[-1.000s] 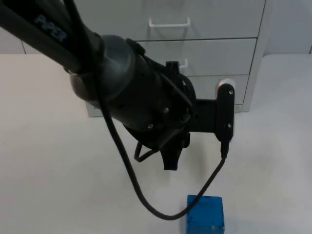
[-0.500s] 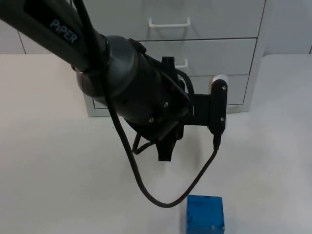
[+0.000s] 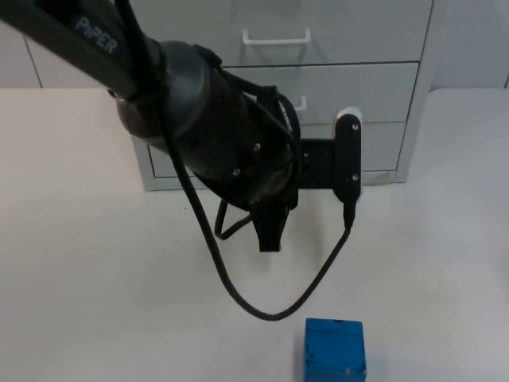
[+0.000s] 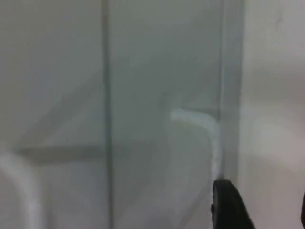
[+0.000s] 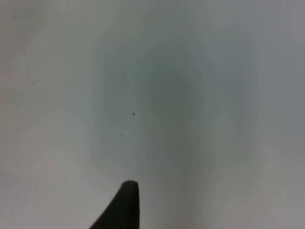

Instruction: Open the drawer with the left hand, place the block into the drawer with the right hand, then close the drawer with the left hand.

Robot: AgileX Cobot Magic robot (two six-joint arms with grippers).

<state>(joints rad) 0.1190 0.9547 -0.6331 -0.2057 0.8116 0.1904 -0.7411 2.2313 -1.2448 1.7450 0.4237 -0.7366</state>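
Your left gripper [image 3: 270, 235] hung low in front of the grey drawer cabinet [image 3: 334, 87] at the far side of the white table [image 3: 95, 278], its black arm reaching in across the cabinet's lower drawers. In the left wrist view, one black fingertip [image 4: 228, 207] stood just beside the white handle [image 4: 207, 138] of a drawer front [image 4: 162, 71], not visibly touching it; a second fingertip sat at the frame's edge, well apart from the first, the fingers were partly open and closing, with nothing between them. All drawers you could see were closed, the upper one carrying its own white handle [image 3: 276, 37]. The blue block [image 3: 335, 350] lay on the table at the near edge, well apart from the cabinet and from the left gripper. Your right gripper waited over bare table, one dark fingertip [image 5: 121, 205] showing; you could not tell whether its fingers were spread or closed.
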